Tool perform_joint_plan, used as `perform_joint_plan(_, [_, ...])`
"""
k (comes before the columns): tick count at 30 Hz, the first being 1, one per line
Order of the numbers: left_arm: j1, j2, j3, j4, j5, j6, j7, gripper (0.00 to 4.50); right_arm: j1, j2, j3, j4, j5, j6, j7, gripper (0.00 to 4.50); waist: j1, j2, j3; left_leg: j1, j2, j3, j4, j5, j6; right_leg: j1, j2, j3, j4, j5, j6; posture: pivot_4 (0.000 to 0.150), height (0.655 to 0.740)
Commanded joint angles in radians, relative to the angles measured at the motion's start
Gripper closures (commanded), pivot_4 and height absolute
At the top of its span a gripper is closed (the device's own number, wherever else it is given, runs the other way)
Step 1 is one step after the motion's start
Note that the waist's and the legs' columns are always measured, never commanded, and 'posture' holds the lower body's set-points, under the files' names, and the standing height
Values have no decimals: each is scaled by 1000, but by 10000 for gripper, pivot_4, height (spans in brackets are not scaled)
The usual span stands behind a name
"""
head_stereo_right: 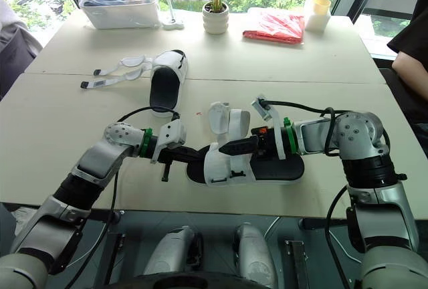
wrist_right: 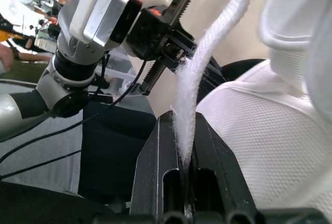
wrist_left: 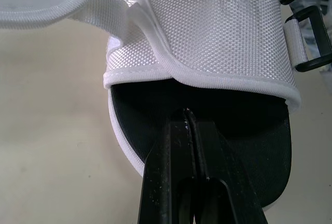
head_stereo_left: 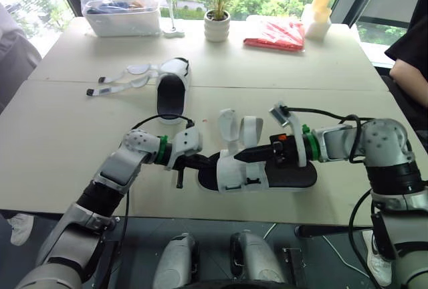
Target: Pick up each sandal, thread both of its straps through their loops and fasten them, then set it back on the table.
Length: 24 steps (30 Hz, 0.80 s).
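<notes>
Potted plant (head_stereo_left: 217, 25), red packet (head_stereo_left: 274, 35), clear bin (head_stereo_left: 124, 18).

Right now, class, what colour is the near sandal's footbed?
Black; the footbed shows best in the left wrist view.

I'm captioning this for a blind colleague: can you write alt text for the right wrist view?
The right tool is shut on a white strap that rises out of it. The white mesh upper of the sandal sits beside it, with the left arm behind.
</notes>
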Motion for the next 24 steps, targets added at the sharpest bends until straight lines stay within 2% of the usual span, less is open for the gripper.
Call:
perform_joint_plan(1, [3, 10, -7, 21, 18, 15, 1, 45000, -11, 2, -18, -12, -35, 34, 8, 44419, 0, 0, 0, 0, 0, 0, 0, 0, 0, 0, 0, 0, 0, 0, 0, 1500, 7241])
perform_joint_plan(11, [2, 5, -7, 22, 18, 14, 6, 45000, 86, -10, 74, -149, -258, -91, 60, 44419, 3, 0, 0, 0, 0, 0, 0, 0, 0, 0, 0, 0, 0, 0, 0, 1500, 7241])
perform_joint_plan(18, [2, 3, -7, 26, 19, 10, 7, 45000, 175, -75, 33, -341, -272, -238, 263, 44419, 5, 0, 0, 0, 0, 0, -1, 0, 0, 0, 0, -1, 0, 0, 0, 1500, 7241])
perform_joint_plan(24, [-3, -3, -9, 35, 21, 4, 7, 45000, 221, -144, 54, -430, -318, -310, 359, 44419, 8, 0, 0, 0, 0, 0, -1, 0, 1, 0, 0, -1, -1, 0, 0, 1500, 7241])
